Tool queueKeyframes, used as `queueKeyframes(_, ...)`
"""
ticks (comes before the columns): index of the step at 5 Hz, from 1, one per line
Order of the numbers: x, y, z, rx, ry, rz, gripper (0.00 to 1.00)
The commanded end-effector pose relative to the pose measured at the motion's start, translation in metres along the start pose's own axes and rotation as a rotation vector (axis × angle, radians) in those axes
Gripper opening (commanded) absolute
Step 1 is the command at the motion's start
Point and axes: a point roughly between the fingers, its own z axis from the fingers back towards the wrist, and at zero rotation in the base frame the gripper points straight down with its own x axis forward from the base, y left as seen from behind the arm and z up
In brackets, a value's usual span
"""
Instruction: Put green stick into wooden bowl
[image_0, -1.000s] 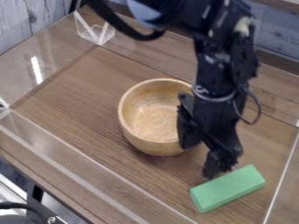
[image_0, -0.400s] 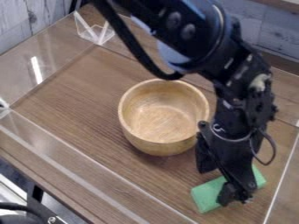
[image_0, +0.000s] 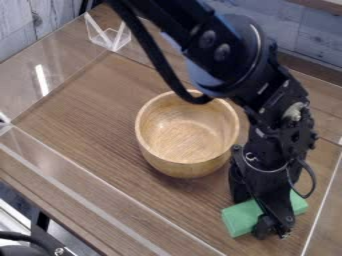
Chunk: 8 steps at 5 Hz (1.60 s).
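The green stick lies flat on the wooden table near the front right corner, partly covered by my gripper. My gripper points straight down right over it, open, its black fingers standing at the block's sides. I cannot tell whether they touch it. The wooden bowl stands empty just left of and behind the gripper, round and light tan. The black arm reaches in from the top and hides a bit of the bowl's back rim.
Clear acrylic walls ring the table top, one running along the front edge close to the stick. A clear stand sits at the back left. Open wood lies left of the bowl.
The gripper has moved right and down, from beside the bowl's right rim to directly over the green stick. It stays open. The bowl has not moved, but the stick has shifted slightly back and to the right.
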Motion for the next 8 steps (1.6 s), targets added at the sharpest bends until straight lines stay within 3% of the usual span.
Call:
queueKeyframes(1, 0.009, 0.005, 0.005, 0.006, -0.044, -0.001, 1.00)
queueKeyframes(4, 0.013, 0.015, 0.003, 0.004, -0.090, 0.026, 1.00)
queueKeyframes(8, 0.006, 0.014, 0.005, -0.046, -0.118, 0.087, 1.00)
